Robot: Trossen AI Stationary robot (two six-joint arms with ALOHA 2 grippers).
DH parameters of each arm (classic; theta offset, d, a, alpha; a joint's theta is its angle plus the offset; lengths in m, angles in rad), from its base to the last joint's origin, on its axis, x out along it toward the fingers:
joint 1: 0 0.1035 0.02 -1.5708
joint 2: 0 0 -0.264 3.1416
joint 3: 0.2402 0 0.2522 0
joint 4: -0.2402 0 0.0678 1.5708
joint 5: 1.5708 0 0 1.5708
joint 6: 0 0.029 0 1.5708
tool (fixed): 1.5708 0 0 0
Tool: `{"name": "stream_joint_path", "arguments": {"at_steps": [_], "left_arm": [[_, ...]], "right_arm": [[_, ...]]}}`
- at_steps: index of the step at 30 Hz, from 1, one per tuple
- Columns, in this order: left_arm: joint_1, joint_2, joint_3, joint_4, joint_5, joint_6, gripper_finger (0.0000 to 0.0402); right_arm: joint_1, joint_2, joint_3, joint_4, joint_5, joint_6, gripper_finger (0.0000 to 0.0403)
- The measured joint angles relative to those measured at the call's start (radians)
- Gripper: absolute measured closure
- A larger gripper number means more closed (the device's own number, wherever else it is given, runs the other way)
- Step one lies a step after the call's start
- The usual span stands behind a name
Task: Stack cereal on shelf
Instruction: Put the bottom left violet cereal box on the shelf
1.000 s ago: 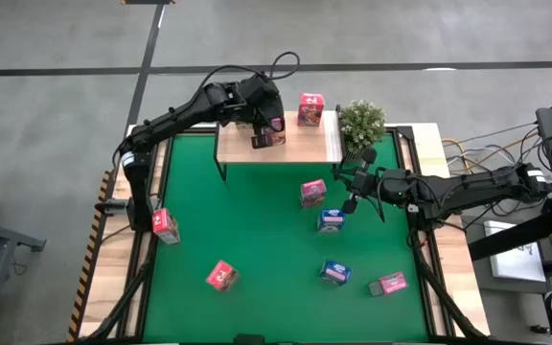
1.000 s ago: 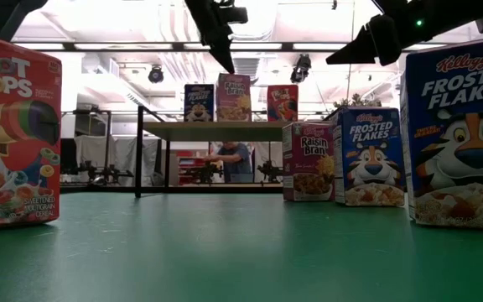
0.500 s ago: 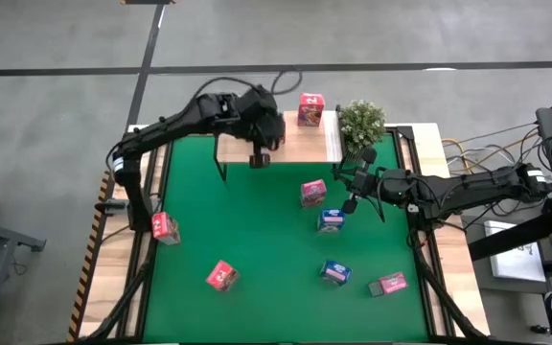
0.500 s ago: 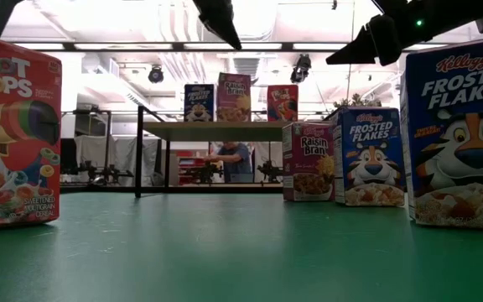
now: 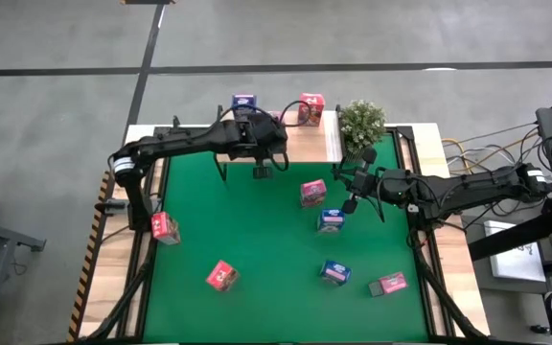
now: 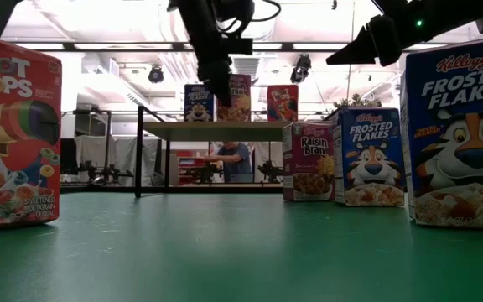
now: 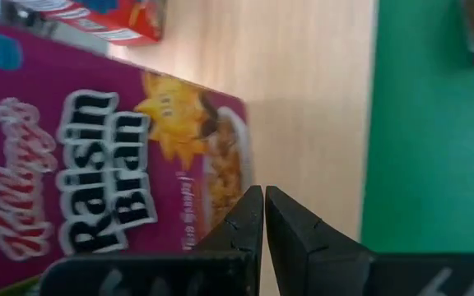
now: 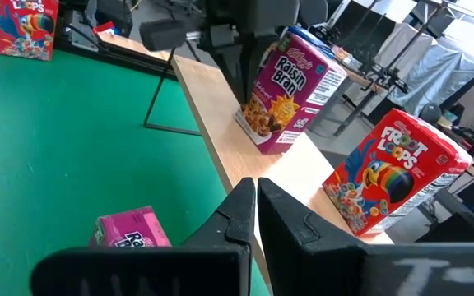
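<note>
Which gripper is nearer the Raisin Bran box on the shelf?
Left. The left gripper hangs just off the shelf's front edge by the Raisin Bran box; the right gripper waits farther off over the mat.

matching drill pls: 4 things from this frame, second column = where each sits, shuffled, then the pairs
Things:
1. Raisin Bran box
2. Froot Loops box
3. potted plant
4. left pincer

Places:
A. off the shelf's right end, on the table's far edge
B. upright on the shelf, beside a red Froot Loops box
C. shut, above the shelf's front edge
D. on the green mat, nearest the low camera on its left

Pairs: 1-B, 2-D, 3-A, 4-C
</note>
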State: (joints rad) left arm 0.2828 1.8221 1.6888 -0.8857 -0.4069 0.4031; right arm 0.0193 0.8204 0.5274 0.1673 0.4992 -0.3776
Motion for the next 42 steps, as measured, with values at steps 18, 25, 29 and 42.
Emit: {"name": "stream_joint_path", "arguments": {"at_steps": [18, 25, 29, 42], "left_arm": [[0.076, 0.007, -0.009, 0.139, -0.029, 0.122, 0.0401], [0.067, 0.004, -0.001, 0.123, -0.029, 0.095, 0.0401], [0.033, -0.007, 0.042, 0.081, -0.028, 0.088, 0.0401], [0.069, -0.012, 0.32, 0.059, 0.001, 0.142, 0.0401]], "right_arm": [[0.0, 0.0, 0.0, 0.001, 0.0, -0.007, 0.0394], [0.0, 0.0, 0.0, 0.001, 0.0, -0.009, 0.0394], [0.0, 0.0, 0.0, 0.001, 0.0, -0.01, 0.0394], [0.0, 0.0, 0.0, 0.001, 0.0, -0.008, 0.0394]]}}
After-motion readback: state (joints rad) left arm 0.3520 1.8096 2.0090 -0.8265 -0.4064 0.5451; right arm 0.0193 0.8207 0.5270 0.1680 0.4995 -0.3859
